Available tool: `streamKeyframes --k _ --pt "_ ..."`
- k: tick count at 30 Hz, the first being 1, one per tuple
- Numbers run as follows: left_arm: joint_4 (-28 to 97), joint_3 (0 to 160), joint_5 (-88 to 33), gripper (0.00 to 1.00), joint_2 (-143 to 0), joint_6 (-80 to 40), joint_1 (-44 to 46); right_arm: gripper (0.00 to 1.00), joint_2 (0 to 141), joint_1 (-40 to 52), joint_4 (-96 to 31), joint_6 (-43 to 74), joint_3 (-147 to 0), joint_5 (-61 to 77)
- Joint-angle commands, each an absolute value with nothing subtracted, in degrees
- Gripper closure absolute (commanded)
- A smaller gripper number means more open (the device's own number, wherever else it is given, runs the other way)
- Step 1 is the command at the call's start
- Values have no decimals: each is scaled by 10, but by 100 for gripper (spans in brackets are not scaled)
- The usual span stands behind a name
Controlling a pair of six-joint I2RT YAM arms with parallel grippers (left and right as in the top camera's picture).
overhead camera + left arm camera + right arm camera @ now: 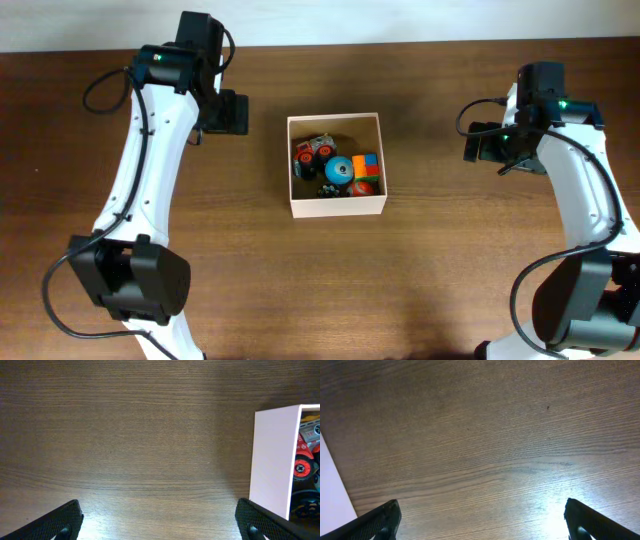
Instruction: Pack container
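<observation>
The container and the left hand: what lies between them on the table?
Nothing but bare wooden table lies between the left hand and the container. The overhead view shows this stretch, and the left wrist view agrees.

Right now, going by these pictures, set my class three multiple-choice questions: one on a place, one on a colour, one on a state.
1. Where are the toys? A beside the box; B in the box; C in a gripper.
2. What colour are the box's outer walls? A green; B black; C white.
3. How are the left gripper and right gripper? A both open, empty; B both shut; C one holding a toy.
Answers: 1 B, they lie within its walls; 2 C, the walls show white from above; 3 A, each wrist view shows a wide, empty gap.
</observation>
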State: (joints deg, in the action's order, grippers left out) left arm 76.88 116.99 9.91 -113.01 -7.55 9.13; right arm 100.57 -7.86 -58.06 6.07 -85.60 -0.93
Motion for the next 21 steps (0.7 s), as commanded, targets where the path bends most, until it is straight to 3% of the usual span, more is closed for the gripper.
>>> streamKeyframes --k 1,21 --pt "766 1176 103 1 -1119 -83 90 1 1007 -80 -580 62 -855 -6" --pt "766 1176 103 1 -1119 -83 90 1 1007 -81 -578 62 -855 -32"
